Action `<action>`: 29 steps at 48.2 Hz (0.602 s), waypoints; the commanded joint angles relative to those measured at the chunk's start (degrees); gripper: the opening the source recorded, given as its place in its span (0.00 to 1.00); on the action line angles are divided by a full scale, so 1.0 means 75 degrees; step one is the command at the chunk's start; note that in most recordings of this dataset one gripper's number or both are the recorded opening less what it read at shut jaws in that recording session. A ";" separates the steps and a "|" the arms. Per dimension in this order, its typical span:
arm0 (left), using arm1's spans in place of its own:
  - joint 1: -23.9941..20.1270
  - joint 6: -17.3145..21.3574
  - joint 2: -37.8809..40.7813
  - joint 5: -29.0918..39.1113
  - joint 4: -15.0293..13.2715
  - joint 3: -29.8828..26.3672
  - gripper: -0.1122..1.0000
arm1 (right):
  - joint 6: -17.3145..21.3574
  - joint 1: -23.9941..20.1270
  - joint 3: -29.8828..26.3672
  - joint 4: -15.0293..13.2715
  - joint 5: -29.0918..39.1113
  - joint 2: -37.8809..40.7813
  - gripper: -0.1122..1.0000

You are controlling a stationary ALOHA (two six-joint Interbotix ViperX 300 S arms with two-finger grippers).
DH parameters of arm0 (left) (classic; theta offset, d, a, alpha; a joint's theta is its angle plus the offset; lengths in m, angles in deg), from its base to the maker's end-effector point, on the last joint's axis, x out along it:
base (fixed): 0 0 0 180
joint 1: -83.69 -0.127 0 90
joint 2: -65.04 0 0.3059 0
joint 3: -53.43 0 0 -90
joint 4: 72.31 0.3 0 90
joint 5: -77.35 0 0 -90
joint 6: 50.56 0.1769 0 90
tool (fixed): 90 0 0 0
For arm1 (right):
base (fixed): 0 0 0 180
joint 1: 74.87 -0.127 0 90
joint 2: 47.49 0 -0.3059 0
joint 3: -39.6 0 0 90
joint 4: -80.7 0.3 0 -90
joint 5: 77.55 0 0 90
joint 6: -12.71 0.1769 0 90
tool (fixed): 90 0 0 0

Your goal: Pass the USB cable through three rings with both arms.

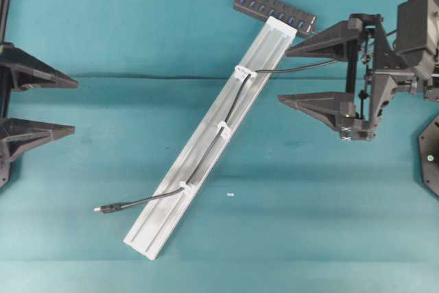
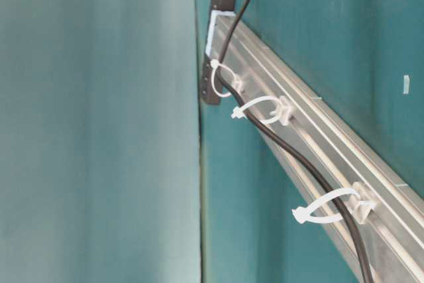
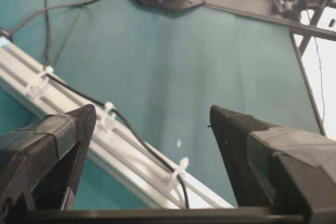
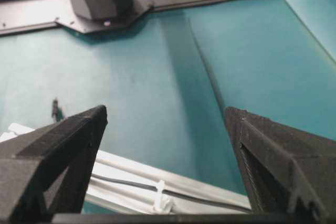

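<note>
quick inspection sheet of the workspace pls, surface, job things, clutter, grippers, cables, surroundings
surface: teal cloth with a crease line across it
job's things: silver rail lying diagonally; black cable runs through all three white rings; plug tip lies on the cloth past the lowest ring; hub at the rail's top end
clutter: one small white scrap beside the rail
grippers: left gripper open, empty, at the left edge; right gripper open, empty, near the top ring
cables: robot wires on the right arm
surroundings: black metal frame bars along the table's edge
</note>
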 commanded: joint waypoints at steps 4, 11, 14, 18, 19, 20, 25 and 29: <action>-0.0023 -0.0094 0.0094 -0.0047 0.0023 -0.0176 0.95 | 0.0070 0.0187 0.0035 0.0012 -0.0152 -0.0070 0.94; -0.0012 -0.0164 0.0070 0.0164 0.0023 -0.0199 0.95 | 0.0070 0.0234 0.0281 0.0012 -0.0152 -0.0094 0.94; -0.0023 -0.0094 0.0023 0.0246 0.0023 -0.0199 0.95 | 0.0070 0.0223 0.0363 0.0000 -0.0117 -0.0105 0.94; -0.0012 -0.0117 -0.0012 0.0293 0.0023 -0.0199 0.95 | 0.0070 0.0129 0.0375 0.0000 -0.0117 -0.0141 0.94; -0.0012 -0.0129 0.0000 0.0305 0.0023 -0.0188 0.95 | 0.0082 0.0117 0.0375 0.0000 -0.0117 -0.0164 0.94; -0.0012 -0.0176 0.0000 0.0305 0.0023 -0.0188 0.95 | 0.0082 0.0117 0.0387 0.0000 -0.0117 -0.0199 0.94; -0.0012 -0.0211 0.0023 0.0305 0.0023 -0.0141 0.95 | 0.0082 0.0082 0.0457 0.0000 -0.0105 -0.0328 0.94; -0.0012 -0.0211 0.0047 0.0270 0.0023 -0.0035 0.95 | 0.0082 0.0070 0.0504 0.0000 -0.0105 -0.0445 0.94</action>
